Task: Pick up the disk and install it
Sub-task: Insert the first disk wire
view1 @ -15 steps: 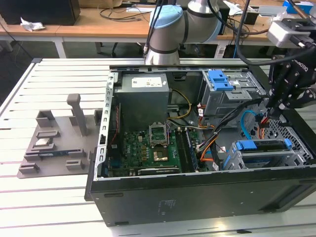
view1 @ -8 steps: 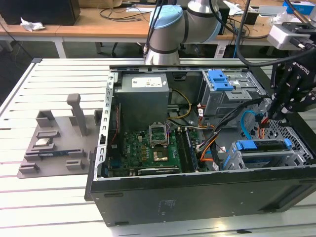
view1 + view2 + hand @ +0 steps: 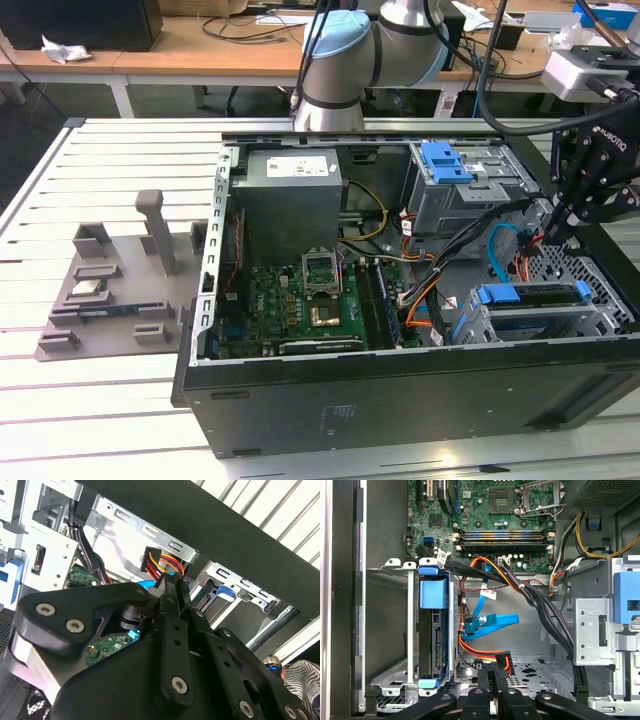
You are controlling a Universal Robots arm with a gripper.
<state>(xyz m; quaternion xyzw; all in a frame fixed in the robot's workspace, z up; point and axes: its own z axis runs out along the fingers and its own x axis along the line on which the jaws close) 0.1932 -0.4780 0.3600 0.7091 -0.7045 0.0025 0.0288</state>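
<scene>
An open computer case (image 3: 400,400) lies on its side on a slatted white counter (image 3: 100,400), its green circuit board (image 3: 290,300) exposed. The robot arm's black tool (image 3: 560,225) hangs inside the case near the wall on the exterior view's right, above the perforated floor. In the first wrist view the tool (image 3: 495,687) has its fingers (image 3: 486,680) drawn close together around a black plug (image 3: 504,661) on a bundle of red, orange and yellow wires; the second wrist view shows the same plug (image 3: 156,560) at the fingertips, though whether the grip is firm cannot be told. The disk (image 3: 535,294), edged in blue plastic, sits in the grey metal cage (image 3: 490,325) near the front edge of the case; in the first wrist view the disk (image 3: 434,630) stands in that cage beside the tool, with a blue ribbon cable (image 3: 492,622) between them. A grey power supply box (image 3: 290,200) sits at the far side of the case. A grey moulded tray (image 3: 110,290) rests on the counter toward the exterior view's left.
</scene>
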